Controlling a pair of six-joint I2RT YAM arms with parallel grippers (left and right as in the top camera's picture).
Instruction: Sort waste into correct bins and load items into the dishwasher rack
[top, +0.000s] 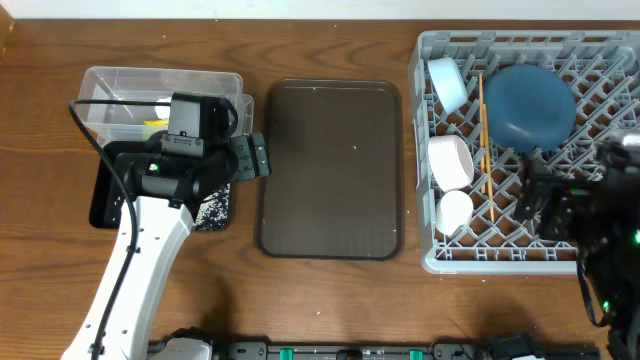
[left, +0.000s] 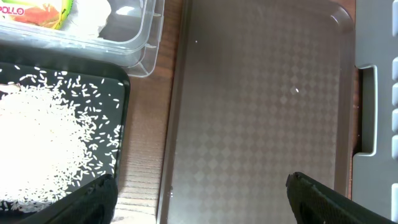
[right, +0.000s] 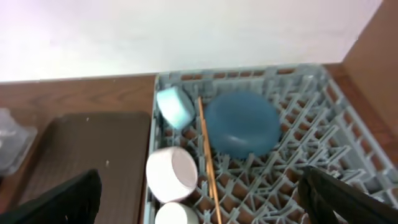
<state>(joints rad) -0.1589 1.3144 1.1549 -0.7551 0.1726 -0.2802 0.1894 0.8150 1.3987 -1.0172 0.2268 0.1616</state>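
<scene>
The grey dishwasher rack (top: 430, 150) at the right holds the light blue bowl (top: 447, 82), the dark blue plate (top: 530, 105), the white bowl (top: 450, 160), the small white cup (top: 455, 210) and the chopsticks (top: 483, 140). My right gripper (top: 545, 205) is open and empty above the rack's front; its wrist view shows the white bowl (right: 172, 173) and chopsticks (right: 207, 162) below. My left gripper (top: 255, 157) is open and empty over the gap between the black tray (left: 121, 93) and the brown tray. Rice (left: 43, 143) lies in the black tray. The clear tub (left: 124, 46) holds the wrapper (left: 37, 12) and napkin (left: 93, 15).
The large brown serving tray (top: 330, 170) lies in the middle of the wooden table, with a couple of tiny white specks on it. The left arm covers much of the black tray (top: 105, 200) in the overhead view.
</scene>
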